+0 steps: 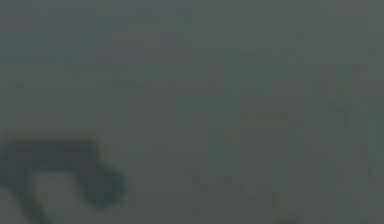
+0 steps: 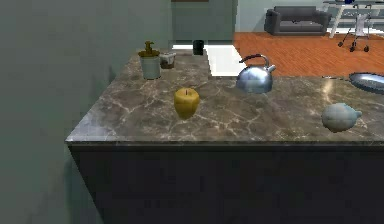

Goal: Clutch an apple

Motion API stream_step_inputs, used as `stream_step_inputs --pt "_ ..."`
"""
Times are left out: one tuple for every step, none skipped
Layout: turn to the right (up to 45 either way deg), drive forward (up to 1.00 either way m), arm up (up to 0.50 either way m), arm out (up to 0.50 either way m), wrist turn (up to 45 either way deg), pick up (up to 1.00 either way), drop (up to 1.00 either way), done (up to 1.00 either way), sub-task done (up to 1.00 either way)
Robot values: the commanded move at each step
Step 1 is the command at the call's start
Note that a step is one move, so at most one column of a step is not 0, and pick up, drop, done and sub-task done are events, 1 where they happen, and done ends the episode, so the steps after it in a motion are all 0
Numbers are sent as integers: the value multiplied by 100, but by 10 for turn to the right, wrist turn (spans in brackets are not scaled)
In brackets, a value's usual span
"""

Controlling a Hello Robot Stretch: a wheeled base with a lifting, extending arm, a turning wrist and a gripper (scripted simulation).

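I cannot tell how my jaws stand. In the arm side view, a yellow apple (image 2: 186, 101) sits upright just left of centre frame, on a brown marbled worktop (image 2: 250, 118). Up and to its right is a shiny metal kettle (image 2: 255, 77). A pump bottle (image 2: 150, 62) stands at upper left. A pale rounded vessel (image 2: 341, 117) lies at the right. A dark sofa (image 2: 298, 18) sits at the top right. The forward view faces a plain grey-green wall (image 1: 200, 80).

You had no text, label, number or sign to read in either view. The pump bottle (image 2: 150, 63) and the kettle (image 2: 255, 78) on the bench (image 2: 130, 118) carried no marks you could make out.
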Motion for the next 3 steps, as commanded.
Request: stream_step_inputs --pt "0 0 50 0 0 0 0 0 0" --pt "0 0 38 0 0 0 0 0 0" --pt "0 0 0 38 0 0 0 0 0"
